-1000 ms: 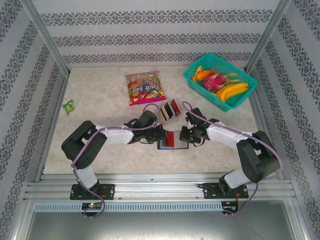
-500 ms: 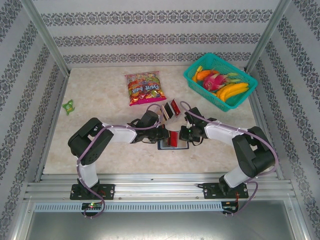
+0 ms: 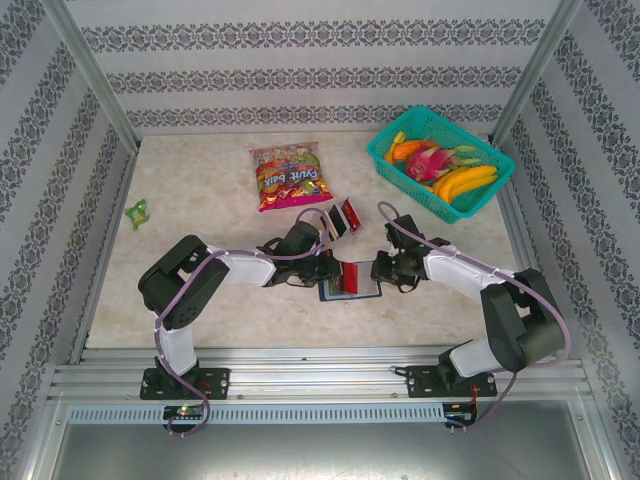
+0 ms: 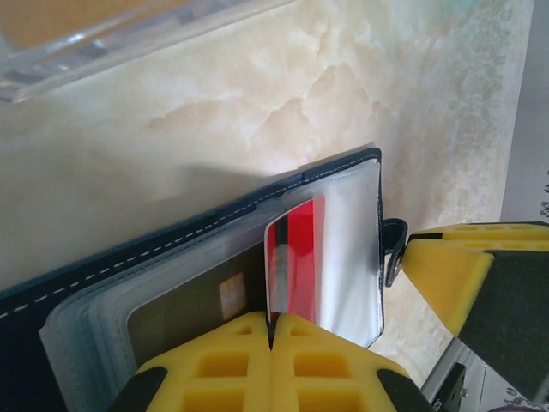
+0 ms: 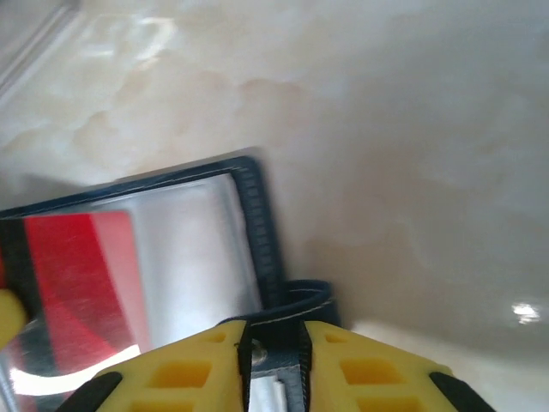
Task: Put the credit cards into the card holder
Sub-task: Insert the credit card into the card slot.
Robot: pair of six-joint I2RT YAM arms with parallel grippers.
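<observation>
One card part-inserted | dark navy leather-like bifold card holder (image 4: pixel 171 249) open between arms | spare red and tan plastic cards (image 3: pixel 340 218) beyond it, unloaded | left gripper (image 4: pixel 270 324) clamped on thin red credit card (image 4: pixel 296 257), half-sleeved | right gripper (image 5: pixel 274 343) barely parted around clasp tab (image 5: pixel 302 300), grip unclear

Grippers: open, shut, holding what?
Left gripper: shut on the red plastic credit card.
Right gripper: at the navy leather card holder's clasp tab; grip cannot be told.

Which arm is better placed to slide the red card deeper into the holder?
Left. The left gripper is shut on the red card, which is partway into a sleeve of the card holder. The right gripper sits at the clasp tab.
</observation>
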